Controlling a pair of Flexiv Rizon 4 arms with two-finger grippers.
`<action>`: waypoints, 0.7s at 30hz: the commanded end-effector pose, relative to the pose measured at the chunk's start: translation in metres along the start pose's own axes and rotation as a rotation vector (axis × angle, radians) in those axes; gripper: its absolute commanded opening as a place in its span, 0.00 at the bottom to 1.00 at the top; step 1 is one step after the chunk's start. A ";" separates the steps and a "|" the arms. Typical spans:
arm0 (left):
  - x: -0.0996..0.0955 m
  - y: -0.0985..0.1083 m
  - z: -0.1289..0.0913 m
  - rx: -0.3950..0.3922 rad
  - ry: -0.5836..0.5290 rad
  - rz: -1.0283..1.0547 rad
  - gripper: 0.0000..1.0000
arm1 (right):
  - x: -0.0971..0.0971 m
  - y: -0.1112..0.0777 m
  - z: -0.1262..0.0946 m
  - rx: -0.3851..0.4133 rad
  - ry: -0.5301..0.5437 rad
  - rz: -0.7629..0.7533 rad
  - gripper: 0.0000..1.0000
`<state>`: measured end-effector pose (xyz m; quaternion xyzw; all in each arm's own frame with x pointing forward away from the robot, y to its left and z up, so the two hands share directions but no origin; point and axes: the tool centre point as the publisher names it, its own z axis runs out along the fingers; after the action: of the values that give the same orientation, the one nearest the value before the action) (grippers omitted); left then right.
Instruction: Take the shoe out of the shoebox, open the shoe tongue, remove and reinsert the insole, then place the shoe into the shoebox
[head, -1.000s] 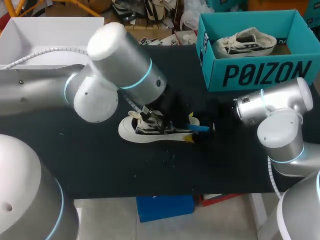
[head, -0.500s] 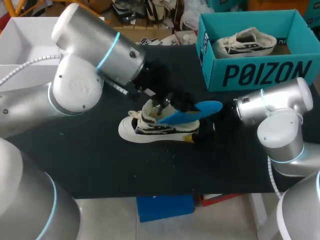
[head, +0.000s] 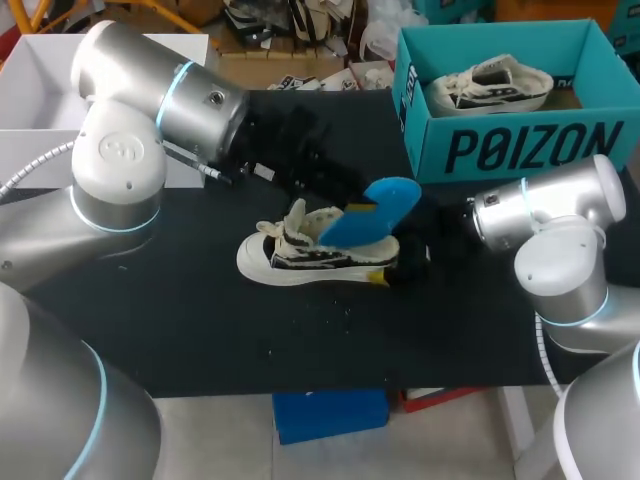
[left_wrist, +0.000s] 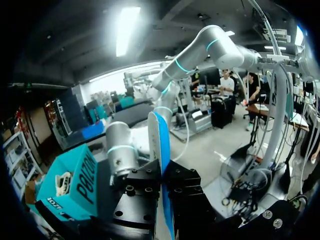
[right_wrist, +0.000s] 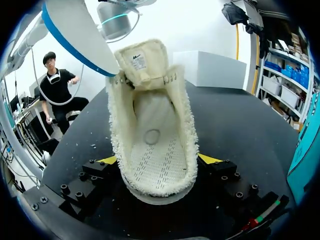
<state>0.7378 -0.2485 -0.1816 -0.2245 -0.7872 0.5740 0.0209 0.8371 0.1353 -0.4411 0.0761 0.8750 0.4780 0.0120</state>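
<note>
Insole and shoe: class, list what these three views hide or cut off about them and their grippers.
- Left wrist view: the insole shows only edge-on. The black body of the left gripper hides its fingertips and the shoe.
- Right wrist view: the rim cuts off most of the insole. The shoe, held by the right gripper, hides its own sole.
- Head view: the right gripper is lost against the dark table.

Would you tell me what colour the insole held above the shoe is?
Bright blue insole, clearest in the head view; its other face looks white.
</note>
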 end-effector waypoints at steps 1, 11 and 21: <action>0.001 0.002 0.001 0.009 -0.005 0.003 0.00 | -0.001 -0.003 0.002 0.001 0.000 0.002 0.00; 0.008 -0.042 -0.014 0.187 -0.053 -0.155 0.00 | -0.001 -0.003 0.002 0.001 0.000 0.002 0.00; 0.017 -0.099 -0.031 0.343 -0.061 -0.263 0.00 | -0.001 -0.003 0.002 0.001 0.000 0.002 0.00</action>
<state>0.7069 -0.2427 -0.0889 -0.1062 -0.6979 0.6977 0.1223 0.8371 0.1353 -0.4411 0.0760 0.8750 0.4780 0.0120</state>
